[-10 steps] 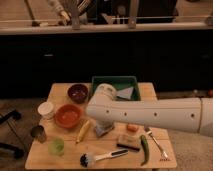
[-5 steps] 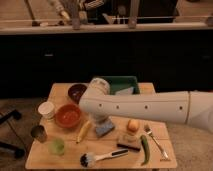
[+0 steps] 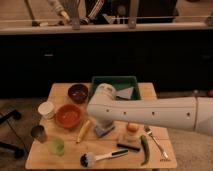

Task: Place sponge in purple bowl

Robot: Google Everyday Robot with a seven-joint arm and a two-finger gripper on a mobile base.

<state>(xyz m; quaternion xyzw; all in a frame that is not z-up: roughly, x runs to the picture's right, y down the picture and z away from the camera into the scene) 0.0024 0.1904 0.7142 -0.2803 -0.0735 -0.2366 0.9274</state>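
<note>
Camera view only.

- The gripper [image 3: 105,123] was seen hanging off the end of the thick white arm [image 3: 150,112], pointed down, directly over the flat rectangular blue-grey soft sponge [image 3: 101,133]. Contact could not be confirmed or ruled out. Whether the gripper was apart or clamped on the sponge could not be told, as the arm's wrist hid it.
- The sponge was lying flat on the light wooden table [image 3: 67,159], just under the gripper, so it was judged not yet lifted.
- The small round dark purple bowl [image 3: 78,93] was located behind the gripper and to its picture-left, near but clearly apart. It was upright and appeared empty, so ready to receive.
- The larger orange-red bowl [image 3: 68,115] sat picture-left of the gripper, between it and the white cup [image 3: 46,109]. It is the likely wrong target on the transfer path.
- The yellow banana [image 3: 83,131] lay just beside the sponge, picture-left of the gripper, so a snag risk was judged for the grasp.
- The green plastic bin [image 3: 116,80] was behind the gripper, partly hidden by the arm.
- Step judged: grasp stage. Lift and carry to the purple bowl not yet done.
</note>
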